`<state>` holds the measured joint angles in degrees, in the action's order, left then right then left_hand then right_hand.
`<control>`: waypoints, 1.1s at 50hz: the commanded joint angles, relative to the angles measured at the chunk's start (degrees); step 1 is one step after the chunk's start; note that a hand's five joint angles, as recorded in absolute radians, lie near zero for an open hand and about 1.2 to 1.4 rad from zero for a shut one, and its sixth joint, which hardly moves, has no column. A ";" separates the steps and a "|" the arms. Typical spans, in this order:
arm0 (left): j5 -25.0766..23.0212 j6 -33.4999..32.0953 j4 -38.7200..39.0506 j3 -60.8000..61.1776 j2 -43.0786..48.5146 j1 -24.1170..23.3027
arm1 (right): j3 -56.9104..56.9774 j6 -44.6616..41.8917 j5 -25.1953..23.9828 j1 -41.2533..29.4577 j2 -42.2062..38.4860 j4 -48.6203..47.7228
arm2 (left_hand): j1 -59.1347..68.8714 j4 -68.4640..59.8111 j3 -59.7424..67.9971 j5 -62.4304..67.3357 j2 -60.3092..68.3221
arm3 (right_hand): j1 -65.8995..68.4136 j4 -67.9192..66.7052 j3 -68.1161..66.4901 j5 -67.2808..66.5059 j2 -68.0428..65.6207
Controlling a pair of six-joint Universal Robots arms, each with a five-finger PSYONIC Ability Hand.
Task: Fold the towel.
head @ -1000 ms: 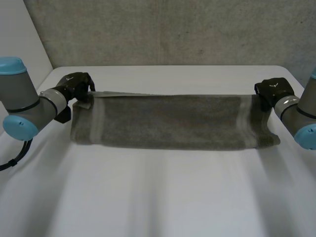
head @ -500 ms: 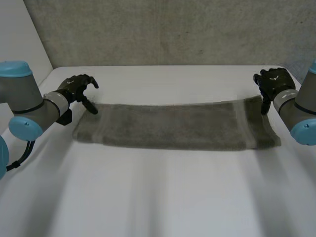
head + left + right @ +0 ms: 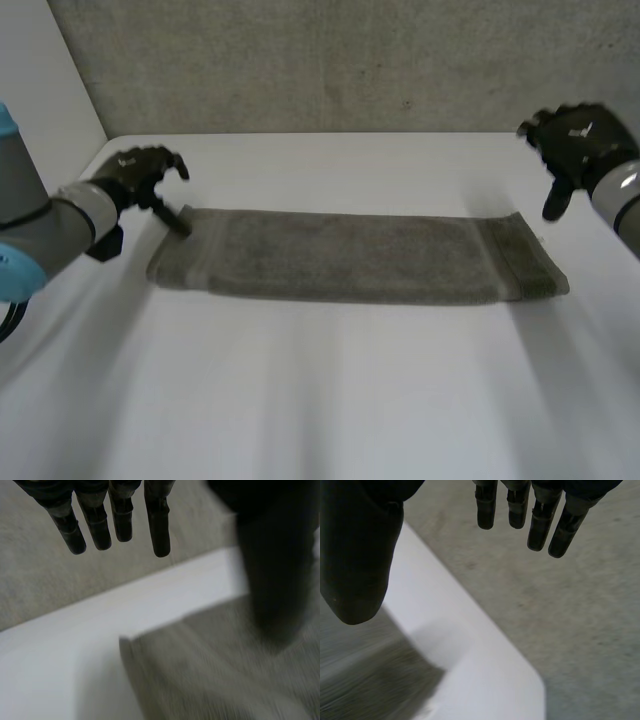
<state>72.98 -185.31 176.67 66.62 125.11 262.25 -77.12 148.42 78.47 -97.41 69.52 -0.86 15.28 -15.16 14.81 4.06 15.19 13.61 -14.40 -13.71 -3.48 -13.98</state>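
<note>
A grey-brown towel lies flat on the white table as a long folded strip running left to right. My left hand hovers open just off the strip's far left corner, holding nothing. In the left wrist view its fingers hang straight above that corner of the towel, thumb apart. My right hand is raised open beyond the strip's far right corner, clear of the cloth. In the right wrist view its fingers are straight, with the towel's corner below the thumb.
A grey concrete wall rises behind the table's far edge. The table's far right corner lies close under my right hand. Bare table stretches from the towel to the near edge.
Both hands have let go of the towel's far corners, opened, and lifted away. The raised far edge has dropped and the towel now lies flat as a narrower strip.
</note>
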 commanded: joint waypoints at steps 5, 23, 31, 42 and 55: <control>2.33 -18.42 9.56 13.26 -0.30 -0.95 | -16.99 -5.42 -5.08 2.66 2.46 -4.31 | 0.15 -0.27 0.62 1.37 0.23 | -3.61 4.40 3.71 3.48 3.98; 4.36 -19.13 15.37 14.41 2.77 -0.95 | -21.14 -5.60 -7.45 4.86 -3.51 -12.06 | 5.52 -5.64 5.99 6.74 5.61 | 7.39 -6.61 -7.30 -7.53 -7.03; 4.36 -19.13 15.46 13.80 4.18 -1.04 | -20.35 -5.69 -7.45 5.13 -6.41 -12.49 | 14.25 -14.37 14.72 15.47 14.34 | 13.78 -13.00 -13.69 -13.91 -13.41; 4.28 -19.13 15.64 13.45 4.53 -1.04 | -19.91 -5.69 -7.54 5.48 -8.96 -15.22 | 25.21 -25.33 25.68 26.43 25.30 | 19.18 -18.39 -19.08 -19.31 -18.81; 4.28 -19.13 15.64 13.88 4.53 -1.04 | -17.71 -5.78 -7.45 6.27 -12.04 -15.57 | 33.29 -33.41 33.76 34.51 33.38 | 24.05 -23.27 -23.96 -24.18 -23.68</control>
<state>77.27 -204.43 192.31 80.27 129.59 261.21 -95.66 142.65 70.98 -91.80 58.38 -16.47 47.95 -48.44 48.32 37.99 48.44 35.35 -35.40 -35.48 -25.59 -35.33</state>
